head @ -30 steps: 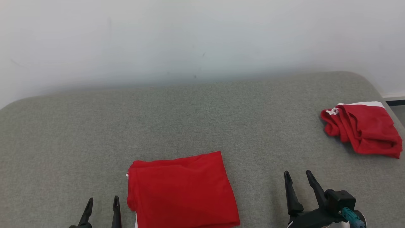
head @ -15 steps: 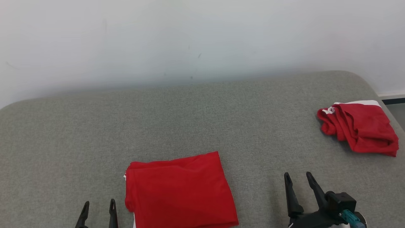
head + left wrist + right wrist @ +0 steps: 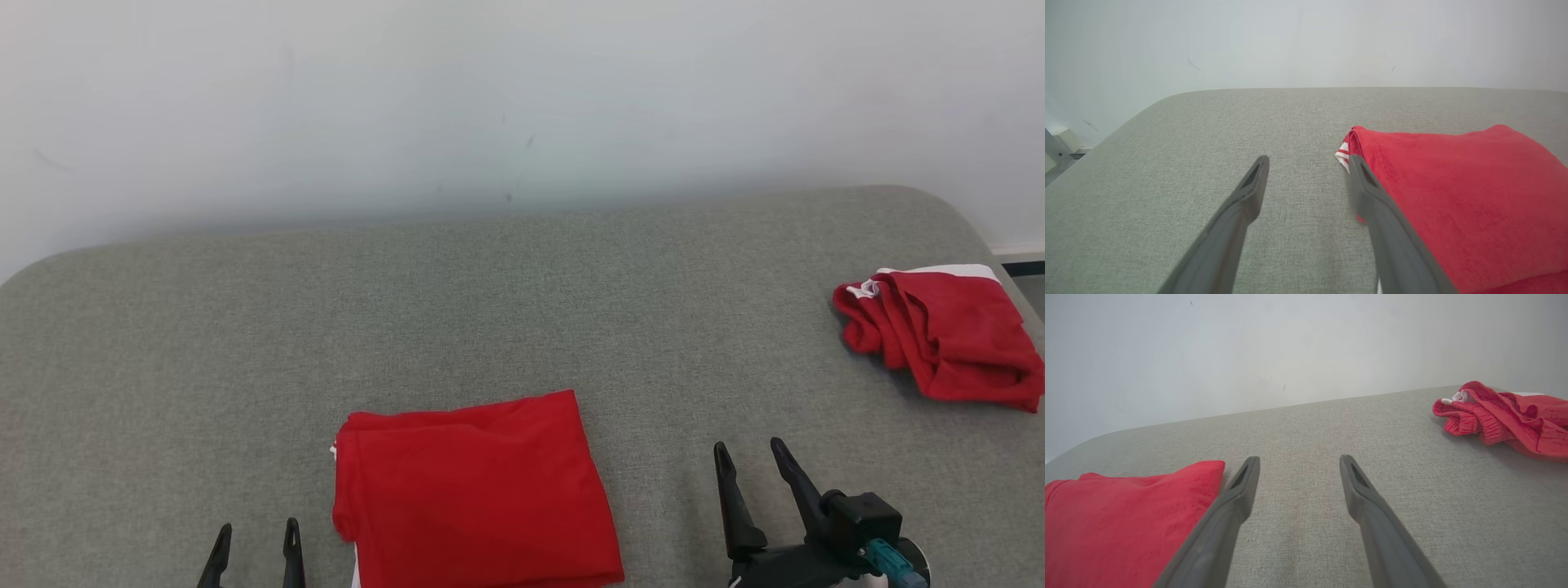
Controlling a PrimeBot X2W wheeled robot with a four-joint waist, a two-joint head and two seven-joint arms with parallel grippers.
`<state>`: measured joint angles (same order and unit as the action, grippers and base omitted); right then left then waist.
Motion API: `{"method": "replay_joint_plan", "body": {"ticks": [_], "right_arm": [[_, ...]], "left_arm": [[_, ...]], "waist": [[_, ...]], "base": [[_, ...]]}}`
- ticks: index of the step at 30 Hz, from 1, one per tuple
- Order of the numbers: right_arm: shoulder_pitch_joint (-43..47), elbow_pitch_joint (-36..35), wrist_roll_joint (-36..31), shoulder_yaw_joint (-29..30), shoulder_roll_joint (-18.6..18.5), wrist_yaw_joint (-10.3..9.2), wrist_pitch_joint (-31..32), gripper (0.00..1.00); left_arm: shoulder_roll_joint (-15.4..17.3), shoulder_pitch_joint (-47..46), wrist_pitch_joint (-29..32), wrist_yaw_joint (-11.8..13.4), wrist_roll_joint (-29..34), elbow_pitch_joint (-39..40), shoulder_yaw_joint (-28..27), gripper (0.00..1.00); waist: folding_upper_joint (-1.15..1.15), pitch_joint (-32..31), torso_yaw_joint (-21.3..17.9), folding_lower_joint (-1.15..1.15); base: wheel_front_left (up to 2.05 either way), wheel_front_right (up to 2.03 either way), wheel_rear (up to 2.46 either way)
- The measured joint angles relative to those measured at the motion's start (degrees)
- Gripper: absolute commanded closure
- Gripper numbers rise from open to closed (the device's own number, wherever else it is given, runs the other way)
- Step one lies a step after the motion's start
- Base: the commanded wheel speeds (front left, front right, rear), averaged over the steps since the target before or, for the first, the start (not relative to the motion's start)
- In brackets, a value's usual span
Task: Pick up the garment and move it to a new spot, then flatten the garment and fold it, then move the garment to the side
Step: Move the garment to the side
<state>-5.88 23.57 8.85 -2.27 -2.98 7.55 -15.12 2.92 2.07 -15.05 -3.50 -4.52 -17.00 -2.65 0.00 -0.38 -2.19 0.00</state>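
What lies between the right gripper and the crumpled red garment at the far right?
Nothing but bare grey cushion separates the right gripper from the crumpled red garment; the head and right wrist views both show it.

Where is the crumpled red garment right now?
Head view: the crumpled red garment lies at the right edge of the grey cushion, beyond the right hand and apart from the folded red garment.

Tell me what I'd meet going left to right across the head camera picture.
left gripper → folded red garment → right gripper → crumpled red garment
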Motion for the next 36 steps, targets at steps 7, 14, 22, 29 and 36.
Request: {"method": "replay_joint_plan", "body": {"ticks": [7, 14, 22, 29, 36], "right_arm": [[0.01, -0.36, 0.01, -0.26, 0.00, 0.00, 0.00, 0.00], [0.07, -0.43, 0.21, -0.25, 0.00, 0.00, 0.00, 0.00], [0.09, 0.38, 1.22, -0.70, 0.00, 0.00, 0.00, 0.00], [-0.83, 3.36, 3.65, -4.42, 0.03, 0.00, 0.01, 0.00], [-3.87, 6.56, 5.28, -7.95, 0.02, 0.00, 0.00, 0.00]], "left_arm": [[0.00, 0.09, 0.00, 0.02, 0.00, -0.14, -0.20, 0.00], [0.00, 0.19, 0.00, -0.10, 0.00, -0.09, -0.35, 0.00], [0.01, 0.17, 0.00, -0.19, -0.48, 0.01, 0.35, 0.00], [0.00, 0.01, 0.00, -0.21, -0.59, 0.55, 2.64, 0.00], [0.00, -1.74, 0.00, -0.03, -1.15, 0.53, 5.48, 0.00]], "waist": [[0.00, -0.09, 0.55, 0.00], [0.00, -0.09, 0.99, 0.00], [0.00, 0.44, 1.65, 0.00], [0.00, 1.82, 3.39, 0.00], [0.00, 4.98, 6.16, 0.01]], "base": [[0.00, 0.00, 0.00], [0.00, 0.00, 0.00], [0.00, 0.00, 0.00], [0.00, 0.00, 0.00], [0.00, 0.00, 0.00]]}}
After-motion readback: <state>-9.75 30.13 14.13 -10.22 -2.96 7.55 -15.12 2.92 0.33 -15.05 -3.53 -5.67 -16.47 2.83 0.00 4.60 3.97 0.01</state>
